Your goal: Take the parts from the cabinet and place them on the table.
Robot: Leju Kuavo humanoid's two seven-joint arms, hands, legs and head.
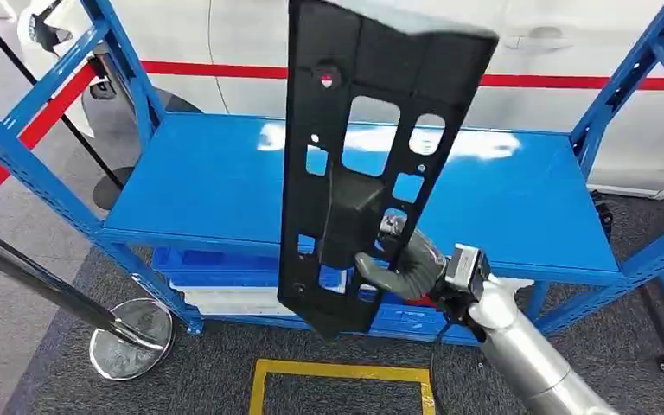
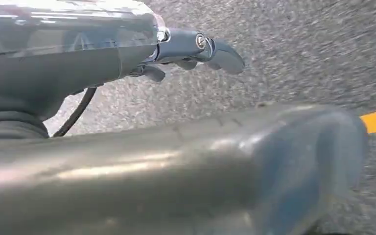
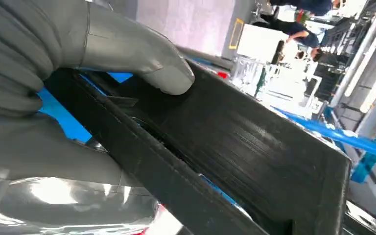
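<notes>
A long black plastic panel (image 1: 367, 130) with several cut-outs stands nearly upright in front of the blue cabinet shelf (image 1: 199, 181). My right hand (image 1: 402, 259) grips it near its lower part, thumb on one face and fingers behind. Up close in the right wrist view, the thumb (image 3: 142, 58) presses on the black panel (image 3: 235, 142). My left hand (image 2: 196, 49) hangs over the grey carpet floor, its dark fingers loosely curled with nothing in them.
Blue uprights (image 1: 631, 78) frame the cabinet on both sides. A blue bin (image 1: 216, 272) sits on the lower shelf. A chrome stand base (image 1: 130, 337) is on the floor at left, a yellow floor marking (image 1: 341, 376) below. A white car stands behind.
</notes>
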